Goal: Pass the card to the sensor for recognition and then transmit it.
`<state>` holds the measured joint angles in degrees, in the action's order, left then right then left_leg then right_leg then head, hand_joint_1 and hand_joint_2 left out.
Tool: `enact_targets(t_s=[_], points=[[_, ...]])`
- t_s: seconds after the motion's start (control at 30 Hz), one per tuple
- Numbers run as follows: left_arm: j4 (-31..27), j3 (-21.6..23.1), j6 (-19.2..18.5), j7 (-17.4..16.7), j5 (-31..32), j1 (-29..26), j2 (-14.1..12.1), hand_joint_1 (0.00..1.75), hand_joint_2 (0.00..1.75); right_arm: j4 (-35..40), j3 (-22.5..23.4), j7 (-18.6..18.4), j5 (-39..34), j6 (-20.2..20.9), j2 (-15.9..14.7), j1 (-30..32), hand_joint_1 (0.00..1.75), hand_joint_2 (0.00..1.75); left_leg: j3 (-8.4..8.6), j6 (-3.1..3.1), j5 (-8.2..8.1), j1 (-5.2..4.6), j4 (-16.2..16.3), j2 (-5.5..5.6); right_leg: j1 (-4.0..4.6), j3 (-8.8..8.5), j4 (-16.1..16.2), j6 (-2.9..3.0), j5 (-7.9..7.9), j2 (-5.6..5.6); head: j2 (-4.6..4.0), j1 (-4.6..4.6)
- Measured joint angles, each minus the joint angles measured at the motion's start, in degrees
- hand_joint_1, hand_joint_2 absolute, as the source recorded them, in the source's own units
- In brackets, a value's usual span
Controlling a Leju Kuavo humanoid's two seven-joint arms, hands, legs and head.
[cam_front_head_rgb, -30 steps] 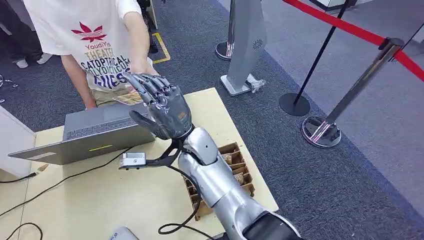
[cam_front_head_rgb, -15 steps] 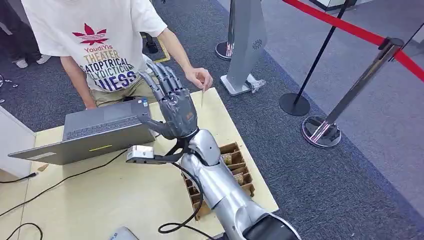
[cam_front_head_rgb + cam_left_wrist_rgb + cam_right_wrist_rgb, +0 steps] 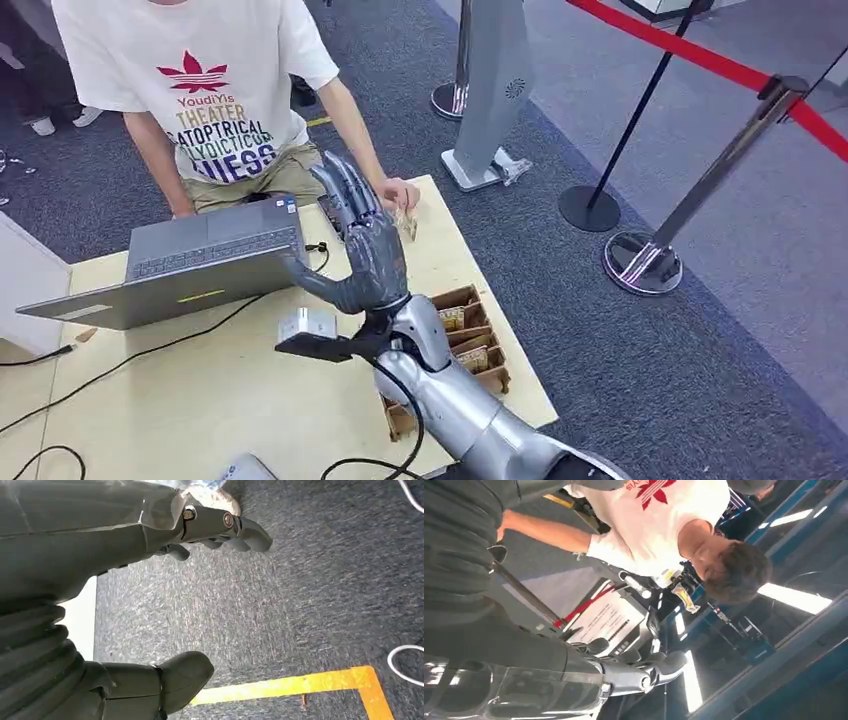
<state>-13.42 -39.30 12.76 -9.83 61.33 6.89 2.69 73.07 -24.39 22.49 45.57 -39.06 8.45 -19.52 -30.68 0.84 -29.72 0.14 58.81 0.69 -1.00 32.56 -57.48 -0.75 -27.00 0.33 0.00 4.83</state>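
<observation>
My right hand [image 3: 365, 245] is raised over the wooden table [image 3: 200, 400], fingers spread and holding nothing; in the right wrist view the right hand [image 3: 574, 672] has its fingers apart against the person. A person in a white T-shirt [image 3: 220, 90] sits at the far side of the table, and the person's hand [image 3: 395, 192] holds the small card [image 3: 406, 224] down near the table's far edge, just beyond my fingertips. My left hand [image 3: 150, 525] hangs over dark carpet, fingers apart and holding nothing.
An open grey laptop [image 3: 200, 265] sits on the table's left, with black cables trailing from it. A wooden divided tray [image 3: 470, 340] with cards lies beside my forearm. A grey kiosk stand [image 3: 490, 90] and stanchion bases [image 3: 640, 262] stand on the carpet to the right.
The person took the card away from my right hand and lowered it to the table. My right hand, now holding nothing, drifted right and down a little.
</observation>
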Motion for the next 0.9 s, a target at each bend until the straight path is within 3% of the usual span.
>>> enact_targets(t_s=[0.2,0.3,0.37,0.43,0.57,0.63,0.9], points=[[0.0,-1.42,0.46,1.42,-1.79,-1.54,-0.24,0.0,1.75,5.96,0.04,-1.29,4.4,0.0,-3.78,5.93,0.66,1.75,0.0,0.03,-0.03,-0.02,0.0,-0.04,-0.01,0.02,0.01,0.0,0.0,0.02,0.0,-0.02],[0.0,-2.38,0.81,2.05,-2.45,-2.26,-0.26,0.0,1.75,7.67,0.09,-2.19,6.14,0.0,-4.89,7.66,1.06,1.75,0.02,0.03,-0.03,-0.01,0.0,-0.05,0.0,0.02,0.0,0.0,0.0,0.05,0.0,-0.04],[0.0,-2.82,1.14,2.4,-2.82,-2.67,-0.24,0.0,1.75,8.61,0.09,-3.13,7.32,0.0,-5.64,8.57,0.99,1.75,0.02,0.03,-0.02,-0.01,0.0,-0.05,0.0,0.02,0.0,0.0,0.0,0.04,0.0,-0.04],[0.0,-3.58,1.4,2.78,-3.19,-3.06,-0.24,0.0,1.75,9.33,0.09,-4.02,8.24,0.0,-6.38,9.29,1.12,1.75,0.02,0.03,-0.02,-0.01,0.0,-0.05,0.01,0.02,0.0,0.0,0.0,0.04,0.0,-0.04],[0.0,-4.33,1.75,3.26,-3.56,-3.64,-0.22,0.0,1.75,9.96,0.0,-5.03,8.96,0.0,-7.97,10.21,0.96,1.75,0.01,0.03,-0.02,0.0,0.0,-0.05,0.0,0.02,0.0,0.0,0.0,0.04,0.0,-0.02],[0.0,-4.87,1.84,3.47,-3.74,-3.81,-0.2,0.0,1.75,9.96,-0.3,-5.66,8.9,0.0,-8.84,10.57,0.63,1.75,0.01,0.03,-0.02,-0.01,0.0,-0.05,0.0,0.02,0.0,0.0,0.0,0.04,0.0,-0.04],[0.0,-5.64,1.99,3.93,-3.76,-4.12,-0.15,0.0,1.75,9.5,-2.45,-7.93,10.54,0.0,-11.76,12.59,0.59,1.75,0.0,0.03,-0.03,-0.01,0.0,-0.04,-0.01,0.02,0.0,0.0,0.0,0.03,0.0,-0.02]])
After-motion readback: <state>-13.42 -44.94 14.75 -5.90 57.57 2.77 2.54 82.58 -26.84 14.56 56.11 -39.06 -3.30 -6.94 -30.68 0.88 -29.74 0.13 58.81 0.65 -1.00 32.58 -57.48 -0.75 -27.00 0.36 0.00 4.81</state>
